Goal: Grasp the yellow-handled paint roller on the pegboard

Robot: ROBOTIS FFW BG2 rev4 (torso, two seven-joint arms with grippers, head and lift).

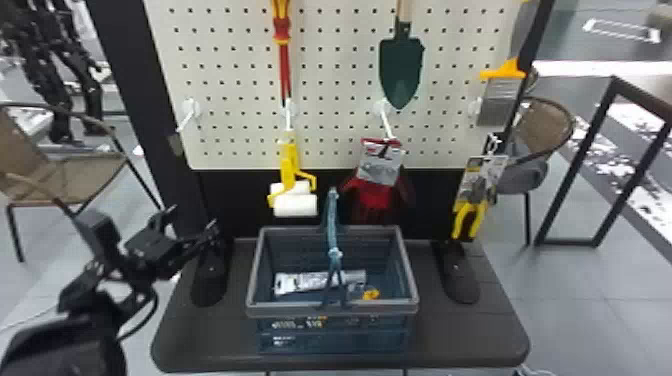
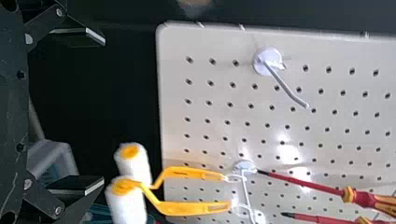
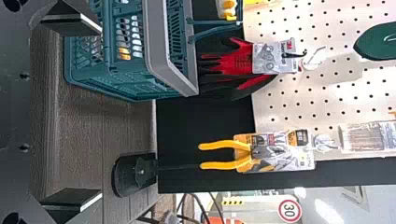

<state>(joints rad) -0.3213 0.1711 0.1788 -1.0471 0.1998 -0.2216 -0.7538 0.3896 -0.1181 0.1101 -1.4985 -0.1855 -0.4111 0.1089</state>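
1. Progress: grasp not made yet. The paint roller hangs untouched on the pegboard, w/ its yellow handle on a lower-row hook right under the red screwdriver. Its white sleeves dangle below the board's bottom edge, above & behind the back-left corner of the basket.
2. Left gripper: raised over the table at its back-left corner. It sits lower than the roller & to its left, clearly apart from it.
3. Gripper state: fingers spread wide, nothing btw them, touching nothing.
4. Left wrist view: only the dark backing & part of the basket show in the gap. The roller lies off to one side, near one finger's tip, not centred btw the two.
5. Left to do (est.): all the contact work. The gripper prob. has to close the distance, line up so the yellow handle sits btw the fingers, then clamp.
6. Right gripper: also wide open & empty. It waits at the table's right part, facing the basket & the yellow pliers.
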